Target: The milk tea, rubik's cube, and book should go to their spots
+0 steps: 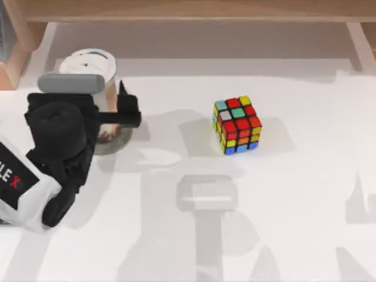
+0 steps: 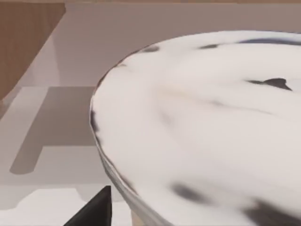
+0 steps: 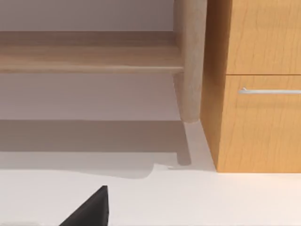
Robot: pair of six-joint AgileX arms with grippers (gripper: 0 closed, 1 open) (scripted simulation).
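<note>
At the top view's left, my left arm is reaching in over the milk tea, and the left pincer is sitting around the cup's body just under the white lid. One dark finger is showing on the cup's right flank; the other is hidden behind the wrist, so I cannot tell whether the pincer is pinching the cup or standing slightly spread around it. The cup is standing upright on a round grey coaster (its spot, I judge), which would explain the grip so low and level. In the left wrist view the lid is looming very close.

Moving right, the rubik's cube is resting alone near the desk's middle, well apart from the cup and untouched.

The desk is plain white, with a wooden frame running along its far edge. My right arm's camera is facing a wooden cabinet with a metal handle.
</note>
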